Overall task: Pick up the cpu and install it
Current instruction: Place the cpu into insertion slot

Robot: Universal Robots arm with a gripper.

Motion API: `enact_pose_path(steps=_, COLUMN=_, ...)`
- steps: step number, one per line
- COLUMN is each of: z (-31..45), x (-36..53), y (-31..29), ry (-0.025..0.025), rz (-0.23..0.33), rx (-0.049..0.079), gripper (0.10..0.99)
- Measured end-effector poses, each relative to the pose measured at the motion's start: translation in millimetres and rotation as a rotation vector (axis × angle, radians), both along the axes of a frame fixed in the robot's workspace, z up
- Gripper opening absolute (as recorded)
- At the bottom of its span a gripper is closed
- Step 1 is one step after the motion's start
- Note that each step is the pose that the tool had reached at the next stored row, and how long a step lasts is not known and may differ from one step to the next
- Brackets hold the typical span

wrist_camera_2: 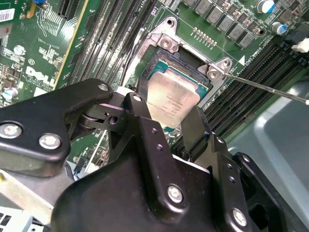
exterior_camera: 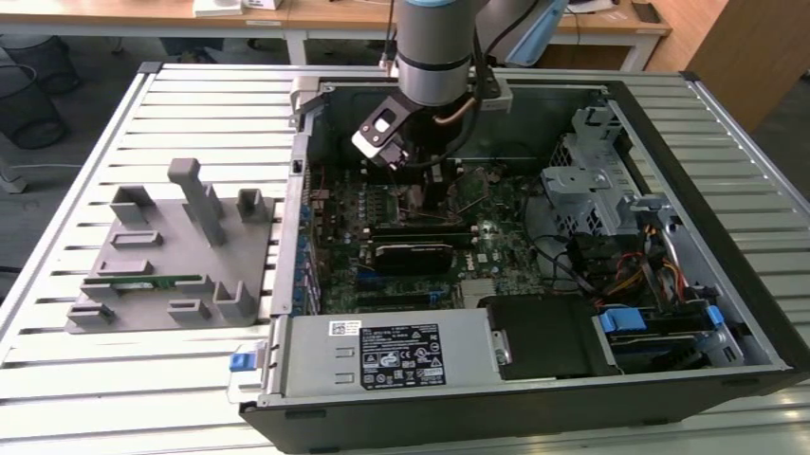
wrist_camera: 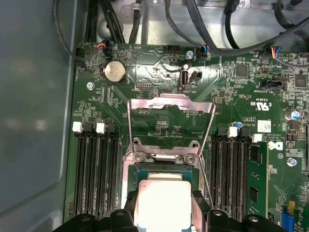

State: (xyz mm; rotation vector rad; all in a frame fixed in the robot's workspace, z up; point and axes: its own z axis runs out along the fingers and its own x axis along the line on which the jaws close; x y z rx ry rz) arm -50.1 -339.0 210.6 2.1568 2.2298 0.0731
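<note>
While the gripper [wrist_camera_2: 164, 110] is clamping the cpu [wrist_camera_2: 173, 94] at the open socket [wrist_camera_2: 165, 62], I'm worrying that any tilt or offset could be seating it crooked and damaging contacts.

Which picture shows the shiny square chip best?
The second wrist view: the cpu sits between the tool's fingers at the socket. The first wrist view cuts off part; the exterior view has the arm over it.
</note>
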Motion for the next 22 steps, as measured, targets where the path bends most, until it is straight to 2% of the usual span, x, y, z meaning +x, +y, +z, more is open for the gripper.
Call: enact_pose_path(steps=22, z=-9.7, x=0.0, y=0.0, ry=0.0001, rz=-0.008, rx=0.002, gripper=0.525)
